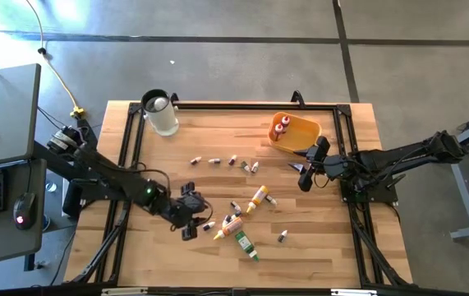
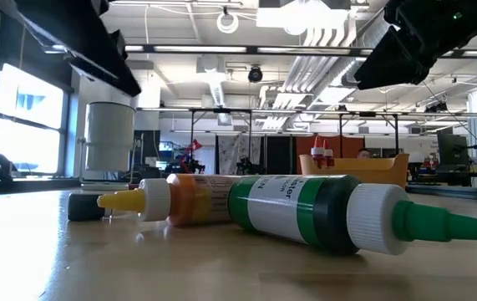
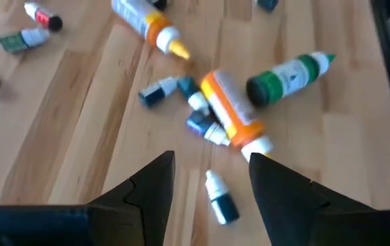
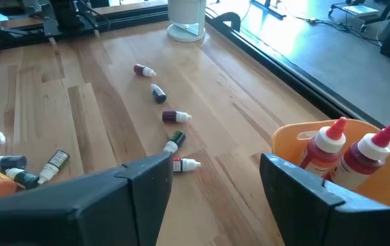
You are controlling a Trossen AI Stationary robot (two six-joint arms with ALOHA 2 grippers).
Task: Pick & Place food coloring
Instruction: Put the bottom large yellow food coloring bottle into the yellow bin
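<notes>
Vials [image 1: 222, 159] scattered mid-table; right gripper [image 1: 304, 174] open beside tray [image 1: 300, 131]

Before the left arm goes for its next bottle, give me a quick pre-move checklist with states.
1. Left gripper fingers open: ok.
2. Nothing between its fingers yet: ok.
3. Target lined up: small dark vial lies between the fingers: ok.
4. Neighbours clear of the grasp: orange bottle has its white cap close to the vial: not ok.
5. Tray has room, two red bottles inside: ok.
6. Right gripper open, beside the tray, away from the pile: ok.
</notes>
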